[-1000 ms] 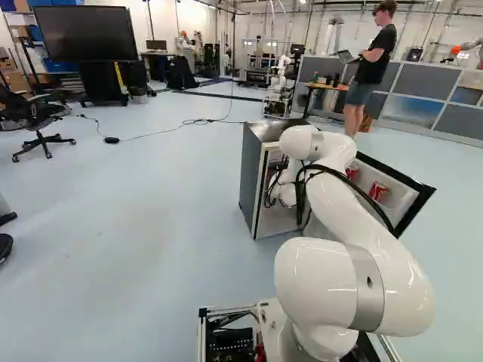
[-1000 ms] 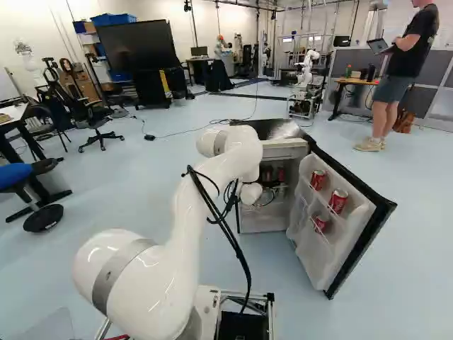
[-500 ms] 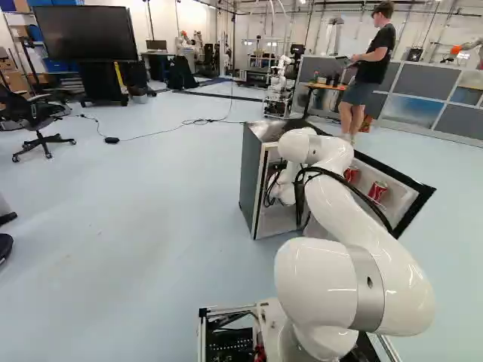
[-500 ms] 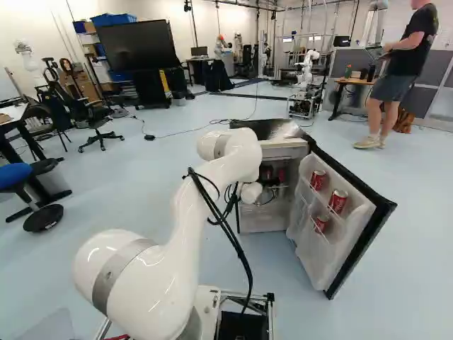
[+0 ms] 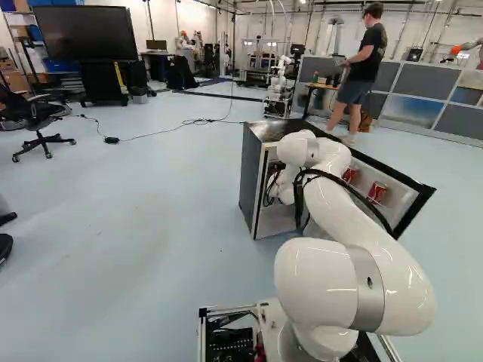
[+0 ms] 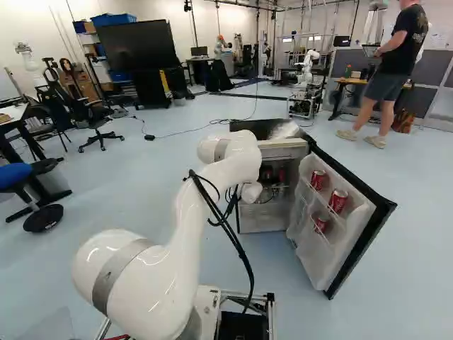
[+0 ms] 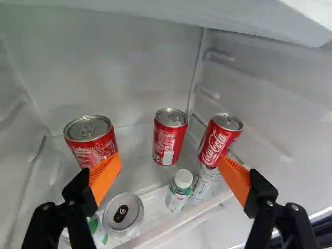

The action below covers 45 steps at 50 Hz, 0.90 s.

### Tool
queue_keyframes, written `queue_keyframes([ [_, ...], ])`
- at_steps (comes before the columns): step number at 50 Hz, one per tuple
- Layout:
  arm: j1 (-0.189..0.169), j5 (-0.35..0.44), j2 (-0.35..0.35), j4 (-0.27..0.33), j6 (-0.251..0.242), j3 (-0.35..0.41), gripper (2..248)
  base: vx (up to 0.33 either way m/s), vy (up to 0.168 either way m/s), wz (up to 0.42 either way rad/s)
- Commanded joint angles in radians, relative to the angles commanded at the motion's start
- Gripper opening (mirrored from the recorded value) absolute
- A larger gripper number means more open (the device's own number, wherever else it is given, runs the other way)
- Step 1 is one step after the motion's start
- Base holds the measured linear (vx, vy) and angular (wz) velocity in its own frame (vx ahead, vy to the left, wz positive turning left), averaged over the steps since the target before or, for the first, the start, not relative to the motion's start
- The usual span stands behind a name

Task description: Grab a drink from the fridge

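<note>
Dipping slightly, the arm (image 6: 185, 248) is reaching into the fridge (image 5: 252, 177) — spread claw (image 7: 169, 160) facing a red soda can (image 7: 168, 140) near an inside corner.

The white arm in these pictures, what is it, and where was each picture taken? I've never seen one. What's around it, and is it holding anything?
It's a robot arm on a moving base. Two pictures come from cameras on that base, behind the arm to its left and right. They show it reaching into an open fridge, whose door holds three red cans.

The third comes from the wrist, looking along the gripper inside the fridge. There you see three more red cans, a silver-topped can and a small white-capped bottle. Nothing is held: the orange pads stand wide apart, gripping no can.
</note>
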State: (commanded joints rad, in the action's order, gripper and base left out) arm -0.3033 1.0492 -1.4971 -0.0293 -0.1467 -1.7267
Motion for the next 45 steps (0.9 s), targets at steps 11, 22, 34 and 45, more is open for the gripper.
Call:
queue_keyframes([
  [11, 0.000, 0.000, -0.015, 0.000, 0.000, -0.026, 247, 0.000, 0.000, 0.000],
  [22, 0.001, 0.000, -0.030, 0.000, 0.000, -0.051, 247, 0.000, 0.000, 0.000],
  [34, 0.001, 0.000, -0.036, 0.000, 0.000, -0.063, 242, 0.000, 0.000, 0.000],
  [45, 0.001, 0.000, -0.036, 0.000, 0.000, -0.063, 169, 0.000, 0.000, 0.000],
])
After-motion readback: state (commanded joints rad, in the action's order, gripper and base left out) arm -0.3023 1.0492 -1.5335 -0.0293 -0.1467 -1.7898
